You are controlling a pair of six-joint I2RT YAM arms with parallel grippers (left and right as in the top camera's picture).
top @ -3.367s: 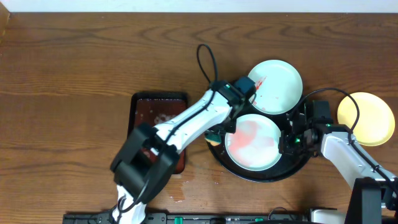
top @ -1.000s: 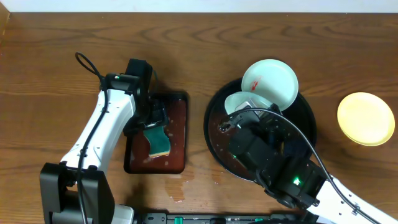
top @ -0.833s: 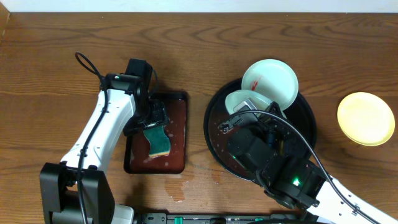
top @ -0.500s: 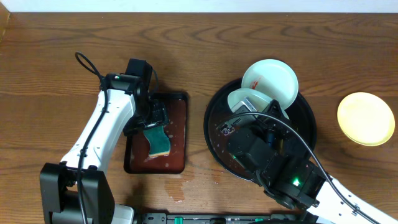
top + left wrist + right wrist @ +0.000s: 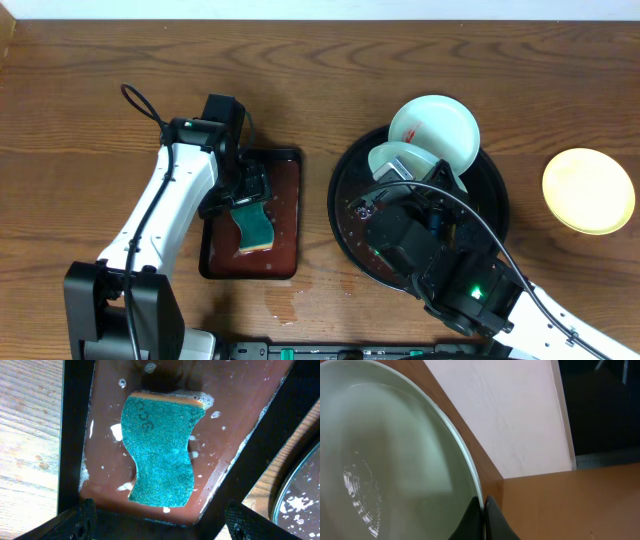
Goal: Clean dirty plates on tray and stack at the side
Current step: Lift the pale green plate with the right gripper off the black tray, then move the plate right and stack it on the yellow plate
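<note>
A: Since the earlier shot, the left arm has left the black tray and parked over the red-brown tray. The right arm has swung in over the black tray and picked up the pale mint plate. Over the last second it has barely drifted.
B: Tool states?
A: The right tool is pressed together, pinching the mint plate's rim. The plate hangs tilted over the black tray. The left tool is spread wide and holds nothing. The sponge lies flat in the red-brown tray under it.
B: Other plates?
A: The smeared plate sits at the tray's far edge. From above it overlaps the held one, but I can't tell if they touch. The yellow plate is on the bare surface, well to the right.
B: So this step is carry out and stack, I'd say.
A: Agreed. It's a thin grip on a wet-looking rim. I'd lift straight up first to clear the smeared plate and the tray rim. Then hold the tilt, go slow, level it over the yellow plate, and let go only once it rests.
</note>
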